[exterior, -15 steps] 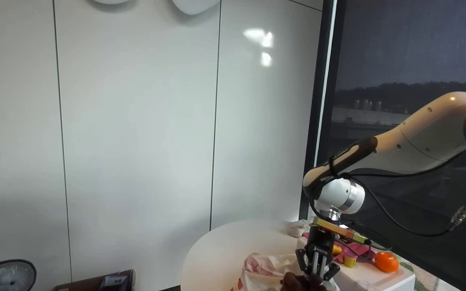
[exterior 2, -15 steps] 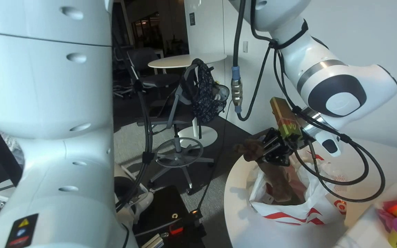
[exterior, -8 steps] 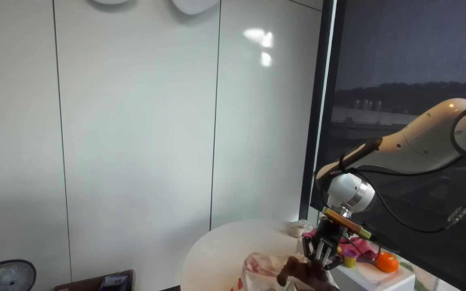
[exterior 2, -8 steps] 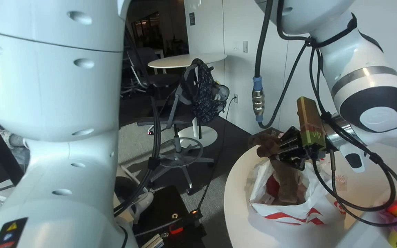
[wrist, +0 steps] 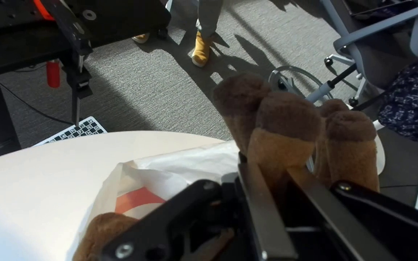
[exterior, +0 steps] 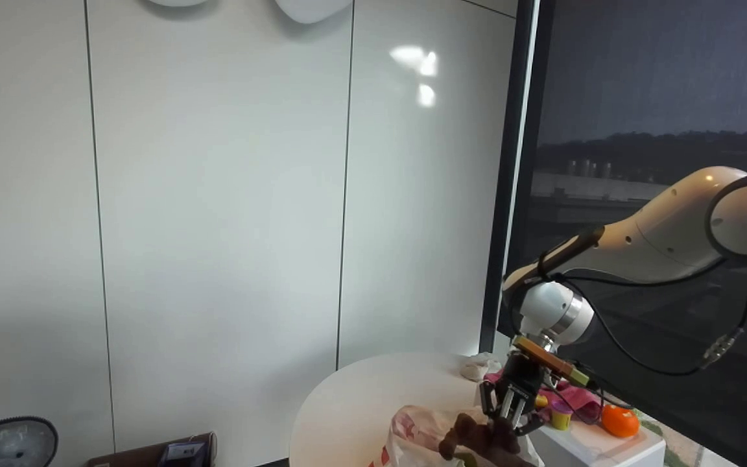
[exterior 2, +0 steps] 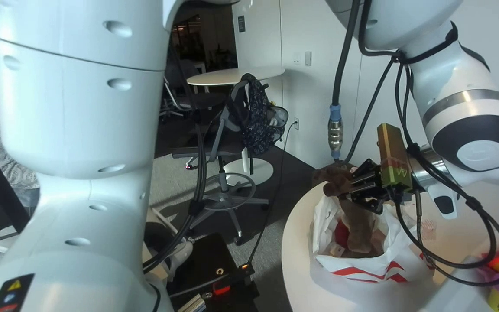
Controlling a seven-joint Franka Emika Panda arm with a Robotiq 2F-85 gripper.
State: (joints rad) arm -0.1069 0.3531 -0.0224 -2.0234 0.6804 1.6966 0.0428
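Claw [wrist: 270, 169]: narrow, pinching brown plush toy [exterior 2: 359, 227] by a dark-tipped limb [wrist: 284, 121] | below claw: open-mouthed white bag [exterior 2: 410, 262] | farther below claw: pale round table [exterior 2: 301, 247]

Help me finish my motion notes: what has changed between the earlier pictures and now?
In an exterior view, the claw and the brown plush toy gripped in it have shifted rightward in the picture, and the toy's lower part hangs more upright. Nothing was newly grasped or let go. The white bag, the table, the yellow tub and the orange round object stayed put.
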